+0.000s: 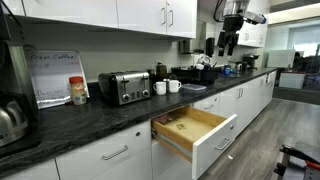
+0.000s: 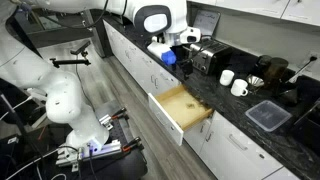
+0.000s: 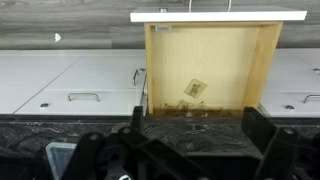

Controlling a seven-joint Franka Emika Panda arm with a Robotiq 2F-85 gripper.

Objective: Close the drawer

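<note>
The drawer (image 1: 198,128) stands pulled out from under the dark countertop. It has a light wooden box and a glossy white front with a silver bar handle (image 1: 222,143). It also shows in an exterior view (image 2: 186,106). In the wrist view its wooden interior (image 3: 205,65) holds a few small flat items, and the white front (image 3: 218,16) is at the top. My gripper (image 3: 197,128) is open and empty, hovering above the countertop behind the drawer. It hangs high over the counter in an exterior view (image 1: 228,42) and touches nothing.
On the dark countertop (image 1: 90,120) stand a toaster (image 1: 124,87), two white mugs (image 1: 167,87), a jar (image 1: 78,91) and a kettle (image 1: 10,120). A clear container (image 2: 268,115) lies on the counter. Closed white drawers (image 3: 80,95) flank the open one.
</note>
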